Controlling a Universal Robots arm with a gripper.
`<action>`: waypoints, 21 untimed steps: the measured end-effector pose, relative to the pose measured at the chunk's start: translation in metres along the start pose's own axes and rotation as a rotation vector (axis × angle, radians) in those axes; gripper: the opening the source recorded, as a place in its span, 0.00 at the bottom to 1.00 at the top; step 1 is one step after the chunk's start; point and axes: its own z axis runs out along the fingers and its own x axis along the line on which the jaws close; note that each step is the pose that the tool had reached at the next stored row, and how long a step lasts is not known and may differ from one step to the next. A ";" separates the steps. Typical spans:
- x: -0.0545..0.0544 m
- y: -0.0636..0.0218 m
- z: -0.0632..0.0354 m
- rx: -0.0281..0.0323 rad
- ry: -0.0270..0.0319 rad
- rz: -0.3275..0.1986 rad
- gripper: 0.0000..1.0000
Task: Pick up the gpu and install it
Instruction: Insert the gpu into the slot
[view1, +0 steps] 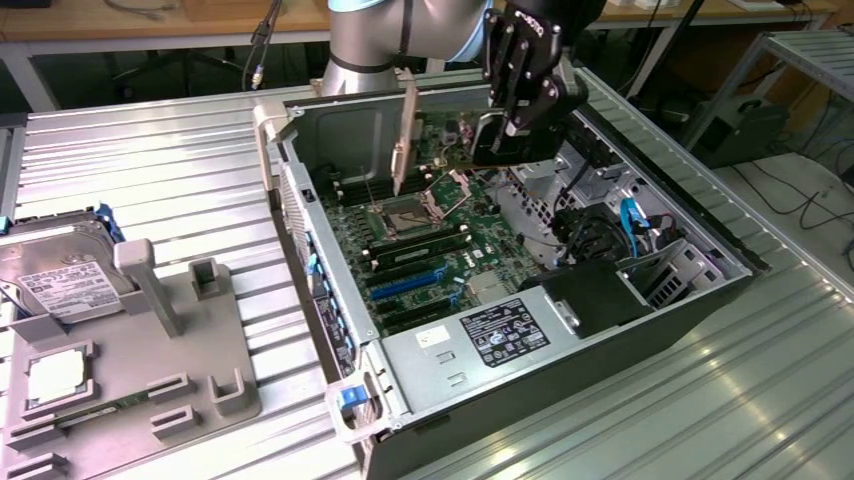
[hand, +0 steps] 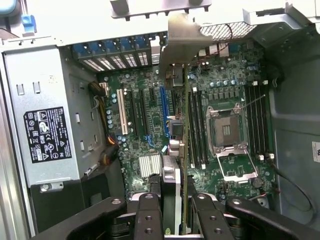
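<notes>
Claw (hand: 175, 207) clenched on the gpu (hand: 184, 120)
Its fingers pinch the card edge-on, held upright over the motherboard (hand: 145, 115) inside the open case (view1: 534, 420).

Green motherboard (hand: 220, 90) with one blue slot (hand: 164, 112), one white slot (hand: 120, 112). Silver bracket on the green-edged gpu (hand: 181, 45). Black gripper (hand: 177, 212). Black label (hand: 45, 134) with white print on the grey power supply (hand: 75, 150). Ribbed silver table (view1: 147, 170).

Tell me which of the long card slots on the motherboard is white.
The white slot is the end one, nearest the power supply box. Next come black slots, then the blue slot, nearer the graphics card held in the end effector.
</notes>
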 end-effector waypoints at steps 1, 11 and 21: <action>0.000 0.0000 0.0000 -0.0001 0.0001 -0.005 0.28; 0.001 -0.0001 0.0000 -0.0004 0.0003 -0.063 0.28; 0.001 -0.0001 0.0000 -0.0009 0.0009 -0.134 0.28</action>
